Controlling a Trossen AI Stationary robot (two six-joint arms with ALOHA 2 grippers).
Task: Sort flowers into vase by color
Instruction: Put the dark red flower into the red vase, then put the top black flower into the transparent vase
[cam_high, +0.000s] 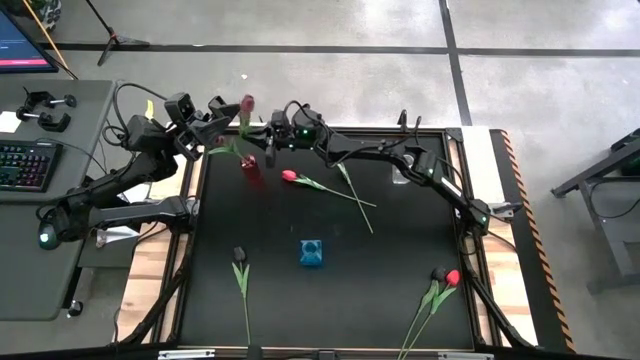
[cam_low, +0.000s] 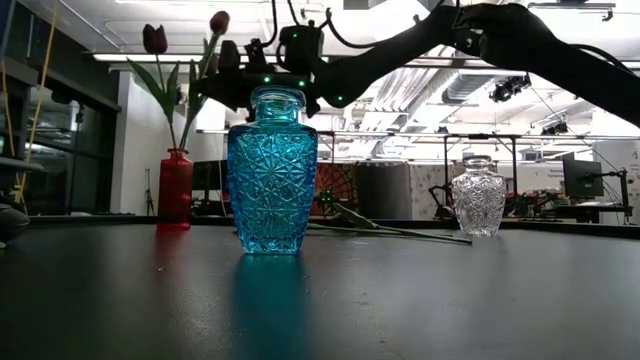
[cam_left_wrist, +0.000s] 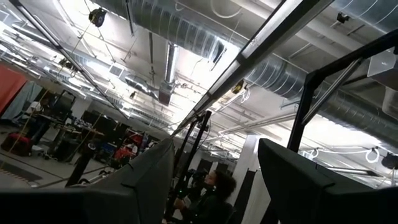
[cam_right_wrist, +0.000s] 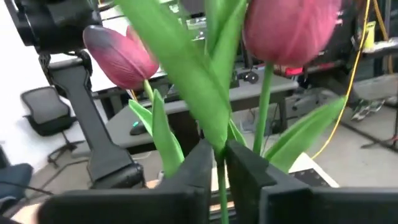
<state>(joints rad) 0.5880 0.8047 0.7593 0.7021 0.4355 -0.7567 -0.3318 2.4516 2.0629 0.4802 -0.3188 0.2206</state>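
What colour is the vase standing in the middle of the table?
Blue, with a cut-diamond pattern: the vase shows best in the low view.

You see a reflective black tabletop (cam_low: 420, 300); blue vase (cam_low: 272, 170) and clear vase (cam_low: 478, 195) look like glossy cut glass.

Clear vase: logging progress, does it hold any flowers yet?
Empty. In the low view the clear vase stands upright with nothing rising from its mouth; stems show only in the red vase.
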